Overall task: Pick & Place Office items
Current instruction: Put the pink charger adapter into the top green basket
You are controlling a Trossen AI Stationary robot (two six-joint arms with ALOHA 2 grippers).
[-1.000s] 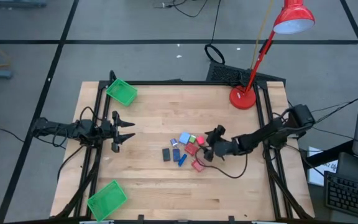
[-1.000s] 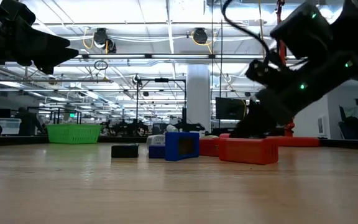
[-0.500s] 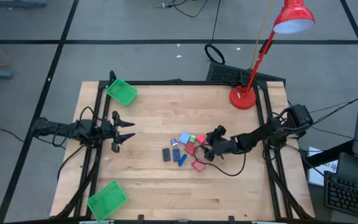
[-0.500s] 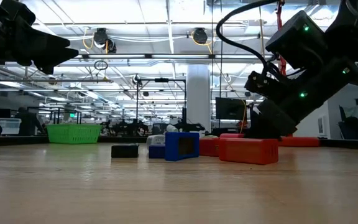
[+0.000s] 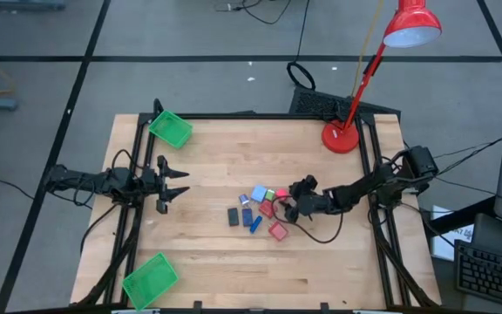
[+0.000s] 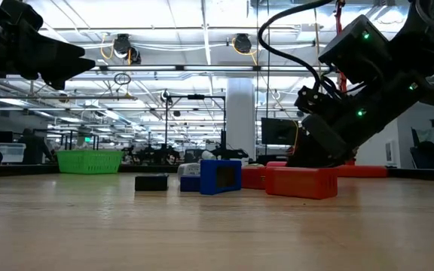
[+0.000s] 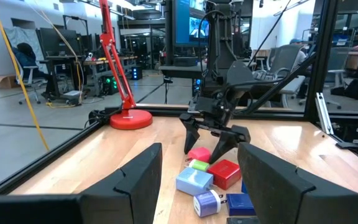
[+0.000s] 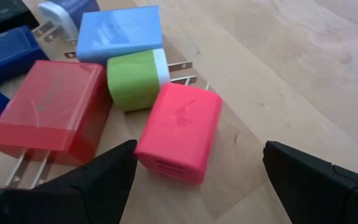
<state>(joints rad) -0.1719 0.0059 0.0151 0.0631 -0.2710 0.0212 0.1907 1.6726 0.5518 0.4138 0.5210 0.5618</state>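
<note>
One pink charger block [image 8: 180,132] lies just ahead of the right gripper [image 8: 194,180], between its wide-spread, empty fingers, far nearer than the left arm.

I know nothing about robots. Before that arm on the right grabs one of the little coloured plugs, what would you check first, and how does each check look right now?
1. Right gripper open: ok, fingers spread wide.
2. Target lined up: ok, the pink charger sits between the two fingers.
3. Room around the target: not ok, the green charger touches it and the red charger lies close.
4. Gripper low enough: ok, fingers down close to the table.
5. Left gripper out of the way: ok, parked near the table's left edge, holding nothing.
6. Drop-off tray free: ok, the green trays are empty.
</note>
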